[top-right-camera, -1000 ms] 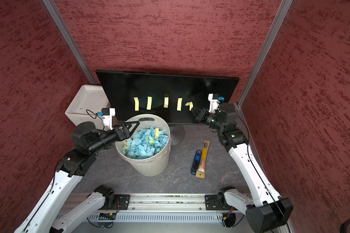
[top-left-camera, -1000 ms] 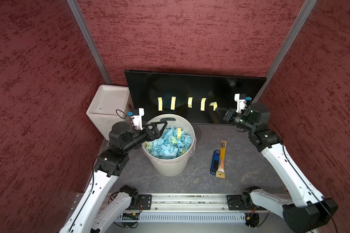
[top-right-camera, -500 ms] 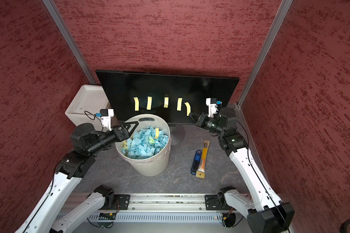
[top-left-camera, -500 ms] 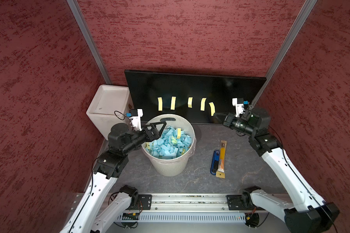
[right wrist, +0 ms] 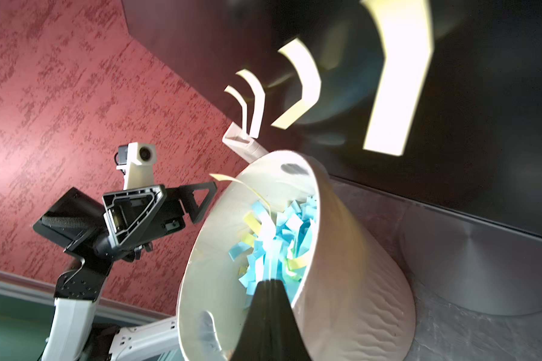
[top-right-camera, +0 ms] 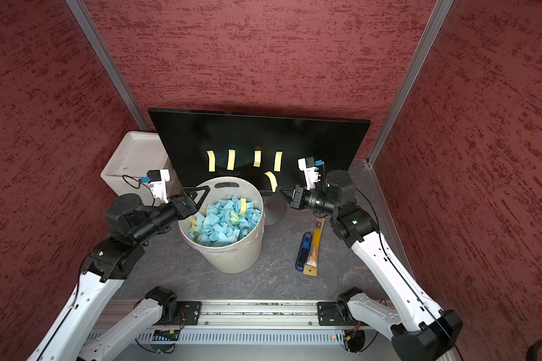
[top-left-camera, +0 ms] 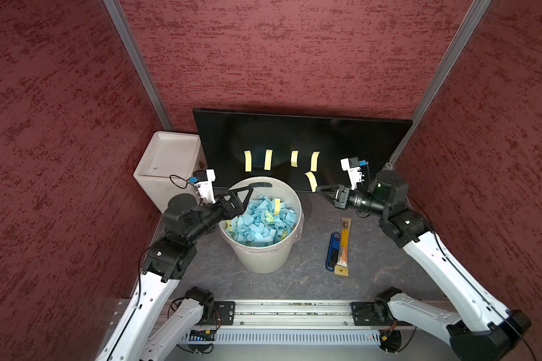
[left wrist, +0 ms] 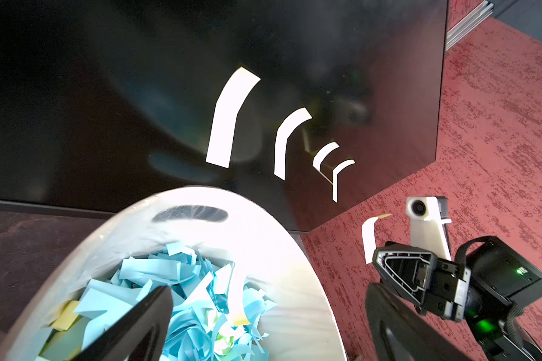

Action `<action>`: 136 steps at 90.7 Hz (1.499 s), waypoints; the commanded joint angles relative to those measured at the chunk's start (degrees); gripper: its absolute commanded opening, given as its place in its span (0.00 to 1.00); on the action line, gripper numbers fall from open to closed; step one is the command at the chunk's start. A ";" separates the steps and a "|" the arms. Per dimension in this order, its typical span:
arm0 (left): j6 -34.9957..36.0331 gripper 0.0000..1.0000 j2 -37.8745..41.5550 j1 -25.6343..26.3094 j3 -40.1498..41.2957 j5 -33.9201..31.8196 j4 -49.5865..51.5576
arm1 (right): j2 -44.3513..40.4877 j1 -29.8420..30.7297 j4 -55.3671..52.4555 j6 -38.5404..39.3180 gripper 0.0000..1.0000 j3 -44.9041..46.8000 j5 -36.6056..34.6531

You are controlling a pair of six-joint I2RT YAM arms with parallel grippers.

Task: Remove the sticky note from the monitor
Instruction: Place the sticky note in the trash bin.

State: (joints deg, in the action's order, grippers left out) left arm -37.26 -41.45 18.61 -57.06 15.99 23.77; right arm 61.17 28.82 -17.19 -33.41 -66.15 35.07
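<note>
The monitor (top-left-camera: pixel 294 131) stands at the back of the tabletop (top-left-camera: pixel 373 259), with four yellow sticky notes (top-left-camera: pixel 268 159) in a row on its dark screen. A fifth sticky note (top-left-camera: pixel 311 181), curled, hangs from the tip of the right claw (top-left-camera: pixel 319 189), whose jaws are pressed together on its lower end. In the left wrist view this note (left wrist: pixel 368 237) is clear of the screen. The left claw (top-left-camera: pixel 244 200) hovers with jaws wide apart over the rim of a pale bucket (top-left-camera: pixel 263 256) full of blue and yellow paper scraps. A white bin (top-left-camera: pixel 169 162) stands beside the monitor. A pencil pack (top-left-camera: pixel 343 247) and a blue item (top-left-camera: pixel 332 250) lie side by side; their print is too small to read.
</note>
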 commanded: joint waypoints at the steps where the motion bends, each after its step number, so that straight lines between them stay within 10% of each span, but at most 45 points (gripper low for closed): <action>1: -0.10 1.00 1.11 -0.19 0.72 -2.51 1.37 | 1.07 4.19 -4.38 6.45 0.00 -3.95 -4.11; 54: -0.37 1.00 4.66 -2.96 1.46 -3.27 4.17 | 11.07 22.37 -16.35 19.53 0.02 -13.51 -21.26; 136: -0.60 1.00 5.88 -4.04 2.29 -1.79 4.51 | 5.80 23.96 -16.96 18.67 0.52 -13.86 -36.52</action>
State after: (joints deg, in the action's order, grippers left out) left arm -37.74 -36.25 15.05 -55.27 13.47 28.67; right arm 70.26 53.39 -35.09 -14.00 -78.39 3.79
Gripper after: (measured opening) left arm 0.997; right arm 0.495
